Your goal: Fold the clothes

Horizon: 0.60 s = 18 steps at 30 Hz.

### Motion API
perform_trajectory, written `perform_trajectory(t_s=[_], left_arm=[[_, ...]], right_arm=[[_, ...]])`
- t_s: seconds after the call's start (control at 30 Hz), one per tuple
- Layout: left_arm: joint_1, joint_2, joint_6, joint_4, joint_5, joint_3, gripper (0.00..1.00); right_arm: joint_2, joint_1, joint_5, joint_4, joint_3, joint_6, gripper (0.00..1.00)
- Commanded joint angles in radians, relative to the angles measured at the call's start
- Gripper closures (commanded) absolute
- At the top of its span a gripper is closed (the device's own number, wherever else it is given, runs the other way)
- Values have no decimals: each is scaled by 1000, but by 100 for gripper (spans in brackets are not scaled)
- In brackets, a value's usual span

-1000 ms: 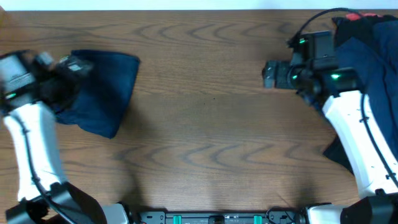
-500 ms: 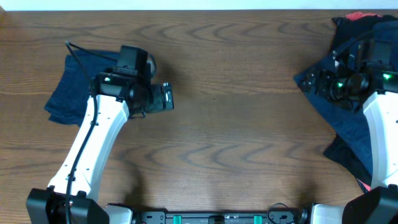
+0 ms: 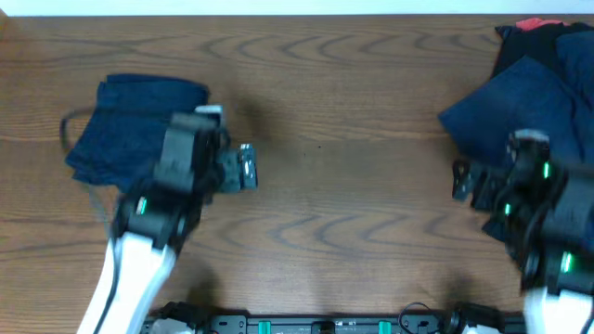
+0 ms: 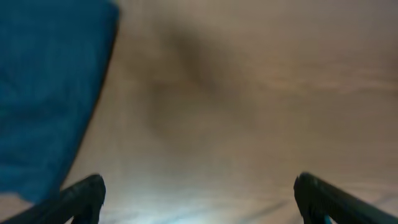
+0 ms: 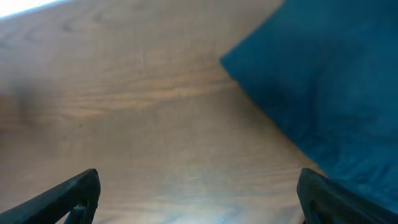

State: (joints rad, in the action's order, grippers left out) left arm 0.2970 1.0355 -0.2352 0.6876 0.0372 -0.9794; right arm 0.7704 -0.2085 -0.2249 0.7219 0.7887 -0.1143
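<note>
A folded navy garment (image 3: 130,125) lies at the table's far left; its edge shows in the left wrist view (image 4: 50,93). A heap of navy clothes (image 3: 529,102) with black and red pieces (image 3: 538,25) lies at the far right; its navy cloth shows in the right wrist view (image 5: 329,93). My left gripper (image 3: 249,170) is open and empty, just right of the folded garment; its fingers (image 4: 199,199) hang over bare wood. My right gripper (image 3: 461,179) is open and empty at the heap's left edge, its fingers (image 5: 199,199) over bare wood.
The wooden table (image 3: 343,139) spans the view. A white wall strip (image 3: 278,6) runs along the far edge. The arm bases sit at the near edge (image 3: 325,325).
The left arm has pulled back toward the near edge, uncovering the folded garment. The right arm has moved off the heap toward the near side, leaving the navy cloth on the table.
</note>
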Motion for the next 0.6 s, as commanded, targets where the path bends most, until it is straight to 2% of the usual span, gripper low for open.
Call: perform_trajectory(t_s=[0.0, 0.2, 0.57], left_arm=[[-1, -150, 14, -66, -40, 133, 2], [-4, -288, 14, -172, -129, 267, 2], [-4, -253, 14, -166, -128, 267, 2]], right_arm=[[-170, 0, 111, -46, -119, -31, 1], [-329, 0, 125, -92, -234, -31, 1], [-327, 0, 123, 89, -242, -31, 1]])
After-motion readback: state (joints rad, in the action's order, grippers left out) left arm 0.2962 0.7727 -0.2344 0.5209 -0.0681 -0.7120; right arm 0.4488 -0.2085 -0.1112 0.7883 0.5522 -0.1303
